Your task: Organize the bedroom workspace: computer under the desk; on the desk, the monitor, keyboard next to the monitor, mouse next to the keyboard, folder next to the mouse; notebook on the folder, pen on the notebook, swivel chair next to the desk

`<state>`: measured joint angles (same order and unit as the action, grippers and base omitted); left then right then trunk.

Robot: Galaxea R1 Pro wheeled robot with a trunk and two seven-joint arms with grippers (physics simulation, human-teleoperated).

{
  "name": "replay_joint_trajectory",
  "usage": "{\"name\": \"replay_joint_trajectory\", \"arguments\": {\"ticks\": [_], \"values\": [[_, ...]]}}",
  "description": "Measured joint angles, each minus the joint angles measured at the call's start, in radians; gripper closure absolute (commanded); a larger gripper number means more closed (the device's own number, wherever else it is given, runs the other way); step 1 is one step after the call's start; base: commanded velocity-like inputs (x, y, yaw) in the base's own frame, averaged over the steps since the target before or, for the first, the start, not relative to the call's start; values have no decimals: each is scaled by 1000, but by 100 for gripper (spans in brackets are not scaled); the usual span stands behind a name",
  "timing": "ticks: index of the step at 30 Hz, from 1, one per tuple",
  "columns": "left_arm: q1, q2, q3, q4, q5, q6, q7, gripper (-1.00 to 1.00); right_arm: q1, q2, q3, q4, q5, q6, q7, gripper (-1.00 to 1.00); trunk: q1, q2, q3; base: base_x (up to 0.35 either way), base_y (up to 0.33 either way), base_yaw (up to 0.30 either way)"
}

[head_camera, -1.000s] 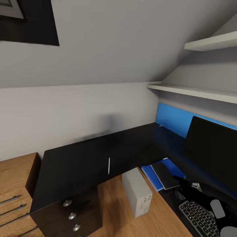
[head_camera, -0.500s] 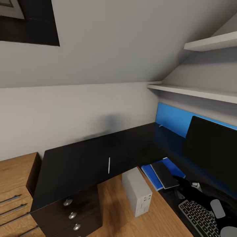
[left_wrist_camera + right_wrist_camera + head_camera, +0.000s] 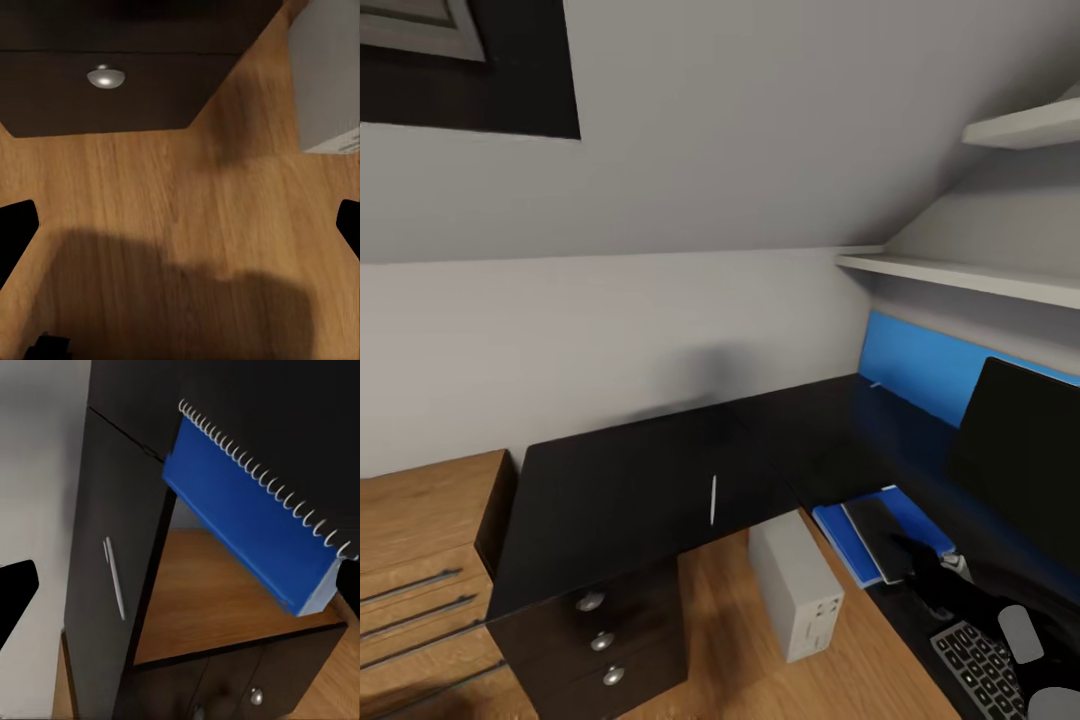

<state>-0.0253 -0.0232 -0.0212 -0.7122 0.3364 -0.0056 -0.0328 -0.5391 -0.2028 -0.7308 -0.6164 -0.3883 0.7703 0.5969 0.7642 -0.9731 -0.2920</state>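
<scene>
The black L-shaped desk [image 3: 620, 480] carries the whitish pen [image 3: 713, 498] near its front edge. Further right lies the blue folder [image 3: 838, 532] with the dark grey notebook [image 3: 880, 528] on it, then the keyboard [image 3: 985, 665] and the black monitor [image 3: 1025, 470]. The grey computer [image 3: 797, 585] stands on the floor under the desk. My right gripper [image 3: 180, 592] is open above the folder [image 3: 247, 529]. My left gripper [image 3: 180, 225] is open over the wooden floor, near the computer [image 3: 330, 75].
Black drawers with silver knobs [image 3: 600, 640] close the desk's left end, and a low wooden chest of drawers stands beside them. White wall shelves [image 3: 960, 272] hang above the monitor under a sloped ceiling. A drawer knob [image 3: 105, 76] is in the left wrist view.
The head view has turned a little to the left, so everything sits further right in the picture. Nothing on the desk has moved.
</scene>
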Motion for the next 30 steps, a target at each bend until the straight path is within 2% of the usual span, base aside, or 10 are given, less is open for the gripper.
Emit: {"name": "replay_joint_trajectory", "arguments": {"ticks": [12, 30], "values": [[0, 0, -1, 0, 0, 0, 0, -100, 0, -1, 0, 0, 0, 0, 0, -100, 0, 0, -6, 0, 0, 247], [0, 0, -1, 1, 0, 0, 0, -100, 0, -1, 1, -1, 0, 0, 0, -100, 0, 0, -16, 0, 0, 164]]}}
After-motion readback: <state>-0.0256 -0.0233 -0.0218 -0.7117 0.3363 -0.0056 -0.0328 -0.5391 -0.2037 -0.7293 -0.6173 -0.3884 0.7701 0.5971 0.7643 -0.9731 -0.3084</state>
